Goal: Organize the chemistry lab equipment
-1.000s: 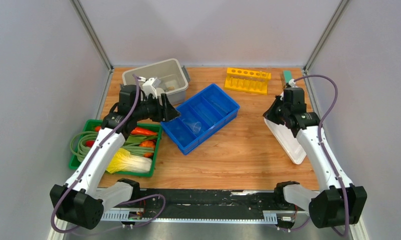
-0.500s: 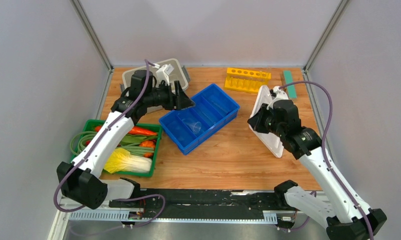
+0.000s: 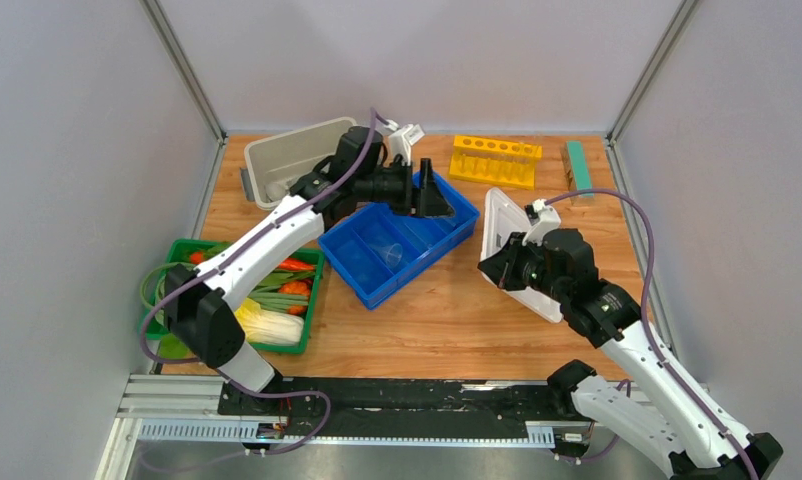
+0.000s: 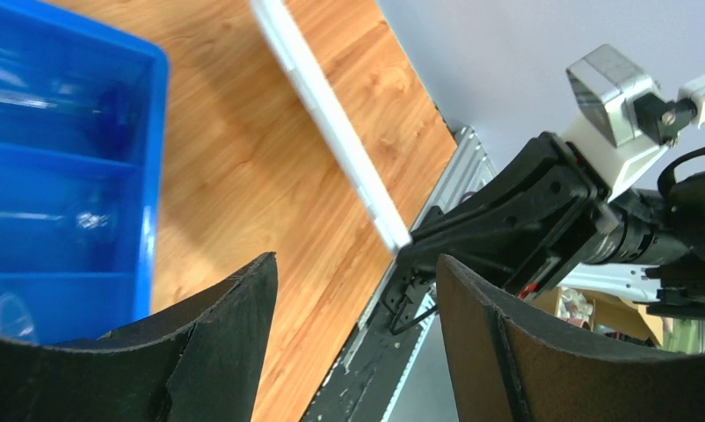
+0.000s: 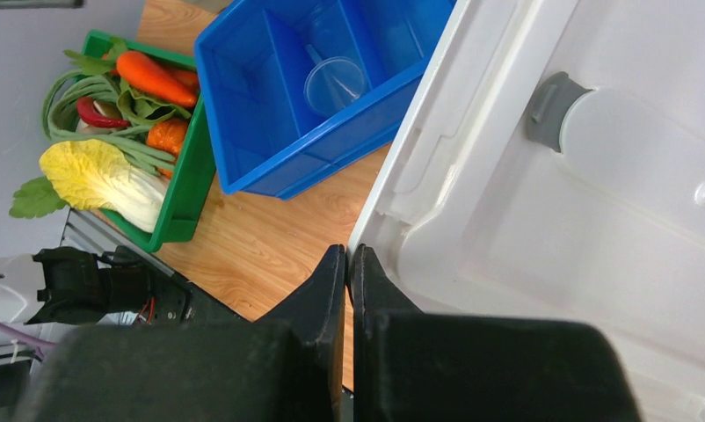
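Note:
A clear cup [image 3: 387, 252] lies in the blue divided bin [image 3: 377, 291]; it also shows in the right wrist view [image 5: 334, 85]. My left gripper [image 3: 439, 200] is open and empty, held above the bin's far right end. In the left wrist view the left gripper [image 4: 356, 264] frames bare table, with the blue bin [image 4: 147, 132] at the left holding faint clear items. My right gripper [image 3: 497, 268] is shut on the rim of the white rectangular lid [image 3: 517, 245], held tilted just right of the bin. In the right wrist view the right gripper [image 5: 347, 251] pinches the lid's edge [image 5: 542, 202]. The other lab items are in the top view.
A grey tub [image 3: 277, 160] stands at the back left. A yellow test tube rack [image 3: 494, 160] and a green block [image 3: 577, 158] are at the back right. A green tray [image 3: 313, 300] of vegetables sits at the left, also in the right wrist view [image 5: 186, 189].
My left arm swung right from the grey tub to over the blue bin's right end. My right arm carried the white lid from the right edge toward the middle, tilting it up.

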